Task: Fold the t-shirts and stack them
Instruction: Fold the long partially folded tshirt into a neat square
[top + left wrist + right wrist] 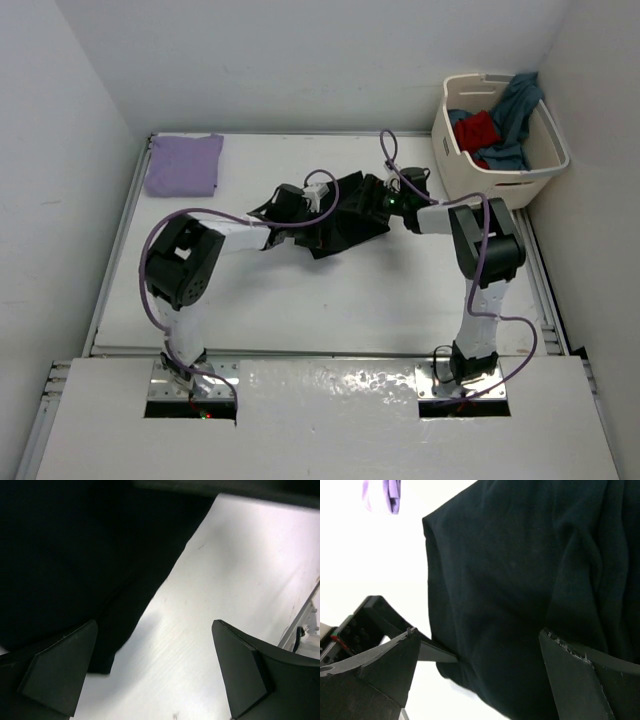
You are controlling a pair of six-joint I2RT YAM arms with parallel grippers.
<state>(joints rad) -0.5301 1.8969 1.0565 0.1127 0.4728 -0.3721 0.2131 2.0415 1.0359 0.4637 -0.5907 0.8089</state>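
Four shirts: black shirt point(345, 215) crumpled mid-table; purple shirt point(183, 165) folded in the far left corner; red shirt point(477, 130) and teal shirt point(515, 110) in the basket point(497, 184), far right.
Left gripper point(154, 625): jaws apart at the black shirt's edge, bare table point(225, 570) between them.
Right gripper point(477, 630): jaws apart over black cloth.

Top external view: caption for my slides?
Left gripper and right gripper at black t-shirt; lavender t-shirt folded far left; red t-shirt, teal t-shirt in basket.

A cream plastic laundry basket point(495, 188) stands at the far right corner of the white table point(330, 300).
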